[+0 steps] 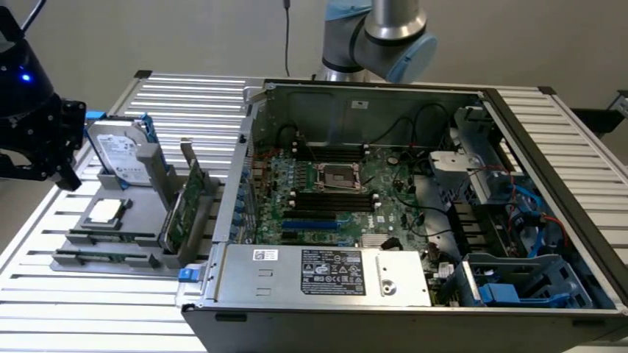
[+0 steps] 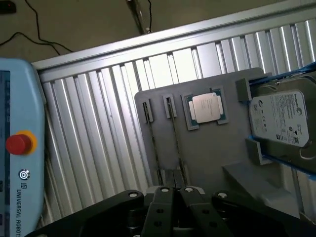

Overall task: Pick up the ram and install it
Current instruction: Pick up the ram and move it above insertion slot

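Black robot gripper (image 2: 176, 190), fingers clenched on nothing, hovers over a flat grey plastic parts tray (image 2: 207, 153) on a ribbed aluminium table (image 2: 98, 143), beside an open grey steel computer case (image 1: 510, 309). The ram (image 2: 154, 148), a thin dark-green stick standing on edge in a tray slot, is the part nearest the fingertips but apart from them, with a second stick like it (image 2: 177, 143) just beside. In the exterior view both lie on the tray at the exterior view's left, well apart from the case's green motherboard (image 1: 393, 213) and its black memory slots (image 1: 334, 198). A square silver processor chip (image 2: 206, 107), a silver hard drive with blue rails (image 2: 279, 121) and a tall green expansion card (image 1: 187, 206) share the tray. The likely hazards: closed fingers coming down would strike the stick's top edge, not straddle it. The two sticks also stand so close that a small sideways error could catch the wrong one or knock its neighbour. A grip off the stick's middle could tilt it and jam it at the slot, where loose black cables (image 1: 412, 140) lie near. "UNIVERSAL ROBOT" reads along a pale blue teach pendant (image 2: 19, 98) with a red stop button (image 2: 19, 143). Labels on the drive and the silver power supply (image 1: 324, 272) are too small to read.
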`<state>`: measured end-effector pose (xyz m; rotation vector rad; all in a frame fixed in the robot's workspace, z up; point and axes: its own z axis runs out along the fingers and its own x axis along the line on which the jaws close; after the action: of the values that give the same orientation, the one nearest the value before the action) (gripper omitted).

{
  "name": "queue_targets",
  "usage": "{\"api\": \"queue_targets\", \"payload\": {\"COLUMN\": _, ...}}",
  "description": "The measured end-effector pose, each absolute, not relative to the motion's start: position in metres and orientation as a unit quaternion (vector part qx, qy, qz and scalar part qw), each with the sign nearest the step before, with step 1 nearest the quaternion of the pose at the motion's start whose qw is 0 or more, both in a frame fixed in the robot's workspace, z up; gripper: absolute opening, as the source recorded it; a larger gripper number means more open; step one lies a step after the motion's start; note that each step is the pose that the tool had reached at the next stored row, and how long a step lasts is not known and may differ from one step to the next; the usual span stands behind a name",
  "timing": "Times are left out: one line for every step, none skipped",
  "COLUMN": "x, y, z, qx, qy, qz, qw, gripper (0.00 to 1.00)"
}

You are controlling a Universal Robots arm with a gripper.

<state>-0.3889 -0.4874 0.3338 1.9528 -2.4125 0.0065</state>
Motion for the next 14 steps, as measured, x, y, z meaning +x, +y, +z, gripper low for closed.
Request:
{"api": "queue_targets", "payload": {"x": -0.3889, "y": -0.4874, "z": 0.3332, "qx": 0.636, "qy": -0.771, "qz": 0.003, "qw": 0.018, "gripper": 0.11}}
{"api": "queue_targets", "payload": {"x": -0.3888, "y": -0.4874, "z": 0.3325, "qx": 0.643, "qy": -0.766, "qz": 0.004, "qw": 0.017, "gripper": 0.11}}
{"api": "queue_targets", "payload": {"x": -0.3888, "y": -0.4874, "z": 0.3317, "qx": 0.65, "qy": -0.76, "qz": 0.005, "qw": 0.016, "gripper": 0.11}}
{"api": "queue_targets", "payload": {"x": -0.3888, "y": -0.4874, "z": 0.3309, "qx": 0.657, "qy": -0.754, "qz": 0.005, "qw": 0.015, "gripper": 0.11}}
{"api": "queue_targets", "payload": {"x": -0.3889, "y": -0.4874, "z": 0.3299, "qx": 0.664, "qy": -0.748, "qz": 0.005, "qw": 0.014, "gripper": 0.11}}
{"api": "queue_targets", "payload": {"x": -0.3889, "y": -0.4874, "z": 0.3287, "qx": 0.67, "qy": -0.742, "qz": 0.005, "qw": 0.014, "gripper": 0.11}}
{"api": "queue_targets", "payload": {"x": -0.3891, "y": -0.4874, "z": 0.3273, "qx": 0.676, "qy": -0.737, "qz": 0.005, "qw": 0.013, "gripper": 0.11}}
{"api": "queue_targets", "payload": {"x": -0.3894, "y": -0.4874, "z": 0.3258, "qx": 0.681, "qy": -0.732, "qz": 0.005, "qw": 0.013, "gripper": 0.11}}
{"api": "queue_targets", "payload": {"x": -0.3896, "y": -0.4874, "z": 0.3245, "qx": 0.683, "qy": -0.731, "qz": 0.004, "qw": 0.012, "gripper": 0.11}}
{"api": "queue_targets", "payload": {"x": -0.3896, "y": -0.4874, "z": 0.3244, "qx": 0.683, "qy": -0.731, "qz": 0.004, "qw": 0.012, "gripper": 0.11}}
{"api": "queue_targets", "payload": {"x": -0.3896, "y": -0.4874, "z": 0.3244, "qx": 0.683, "qy": -0.731, "qz": 0.004, "qw": 0.012, "gripper": 0.11}}
{"api": "queue_targets", "payload": {"x": -0.3896, "y": -0.4875, "z": 0.3244, "qx": 0.683, "qy": -0.731, "qz": 0.004, "qw": 0.012, "gripper": 0.11}}
{"api": "queue_targets", "payload": {"x": -0.3895, "y": -0.4876, "z": 0.3244, "qx": 0.683, "qy": -0.73, "qz": 0.004, "qw": 0.012, "gripper": 0.12}}
{"api": "queue_targets", "payload": {"x": -0.3895, "y": -0.4877, "z": 0.3243, "qx": 0.683, "qy": -0.73, "qz": 0.004, "qw": 0.012, "gripper": 0.17}}
